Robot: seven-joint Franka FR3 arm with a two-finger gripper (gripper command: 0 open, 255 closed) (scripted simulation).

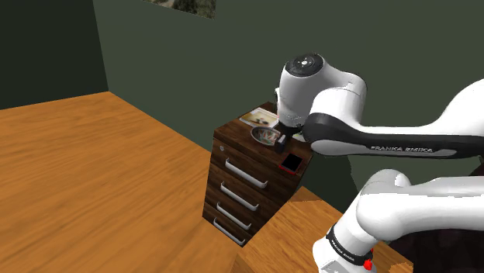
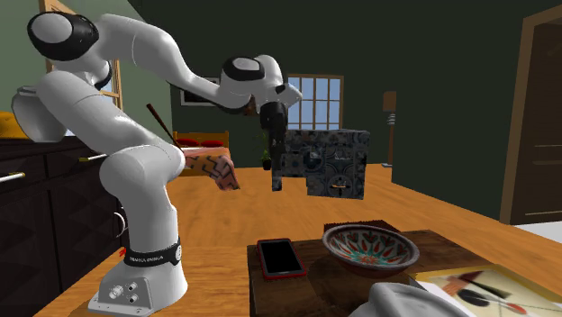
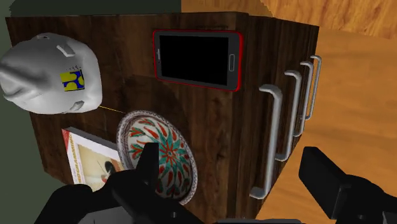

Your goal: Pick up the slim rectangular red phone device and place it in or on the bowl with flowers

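— How was the light?
— Soft and even, source unclear. The orange wooden floor (image 1: 77,178) was bright, the dark green wall (image 1: 194,70) dim.
— Shadows?
— Gentle shading on the white robot arm (image 2: 144,180). The dark wooden drawer chest (image 3: 210,127) looked murky, and the screen of the slim red-rimmed phone (image 3: 194,57) flat black. The paned window (image 2: 320,99) glowed pale. Edges were crisp.

The white Franka arm (image 2: 135,54) stood up from its base (image 2: 144,275), doubled back at the shoulder and reached out level; the wrist (image 2: 248,81) turned the hand straight down; the black gripper (image 2: 276,180) hung in the air, touching nothing; seen from the wrist camera, its two fingers (image 3: 327,178) stood well apart, jaws wide, nothing clasped between them.
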